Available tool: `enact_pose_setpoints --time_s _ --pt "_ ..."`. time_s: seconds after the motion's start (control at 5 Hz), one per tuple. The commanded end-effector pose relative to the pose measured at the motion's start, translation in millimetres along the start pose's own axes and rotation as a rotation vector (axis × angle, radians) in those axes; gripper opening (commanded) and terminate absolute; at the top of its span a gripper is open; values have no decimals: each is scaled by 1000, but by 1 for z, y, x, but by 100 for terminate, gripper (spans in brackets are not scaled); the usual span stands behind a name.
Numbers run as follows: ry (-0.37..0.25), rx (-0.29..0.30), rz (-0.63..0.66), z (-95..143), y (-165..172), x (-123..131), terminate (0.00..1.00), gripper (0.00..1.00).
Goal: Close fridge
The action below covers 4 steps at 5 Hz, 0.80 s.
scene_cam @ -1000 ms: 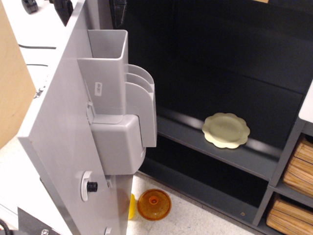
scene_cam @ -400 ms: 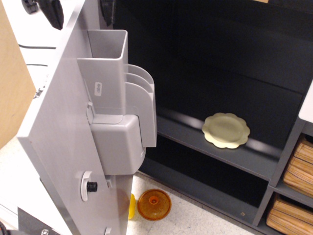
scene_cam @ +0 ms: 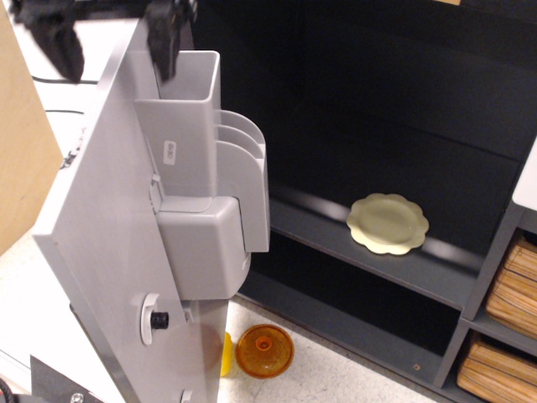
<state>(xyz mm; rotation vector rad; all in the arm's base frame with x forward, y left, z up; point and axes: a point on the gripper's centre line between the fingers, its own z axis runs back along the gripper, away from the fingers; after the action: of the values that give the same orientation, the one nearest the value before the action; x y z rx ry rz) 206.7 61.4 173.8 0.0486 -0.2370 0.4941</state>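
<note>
Since the earlier frames the black pincer (scene_cam: pixel 113 38) has dropped into view at top left, straddling the top edge of the fridge door (scene_cam: pixel 109 252); one finger (scene_cam: pixel 59 42) sits outside the panel, the other (scene_cam: pixel 164 38) inside above the grey inner bins (scene_cam: pixel 205 185). Pincer released, fingers spread apart, door edge between them. Fridge (scene_cam: pixel 377 126): dark cabinet, centre to right, door swung wide open at left. Pale scalloped plate (scene_cam: pixel 388 223) on a dark shelf. Orange lid (scene_cam: pixel 264 350) on the floor surface (scene_cam: pixel 336 378). Wicker baskets (scene_cam: pixel 503 327) at far right.
</note>
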Motion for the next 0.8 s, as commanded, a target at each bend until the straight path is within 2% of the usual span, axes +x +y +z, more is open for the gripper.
enact_pose_setpoints --time_s 0.0,0.4,0.6 --pt "3 7 -52 -4 -7 -24 0 100" --pt "-2 -10 -94 0 -19 -37 0 100" --pt "37 -6 -148 -1 -49 -37 0 100"
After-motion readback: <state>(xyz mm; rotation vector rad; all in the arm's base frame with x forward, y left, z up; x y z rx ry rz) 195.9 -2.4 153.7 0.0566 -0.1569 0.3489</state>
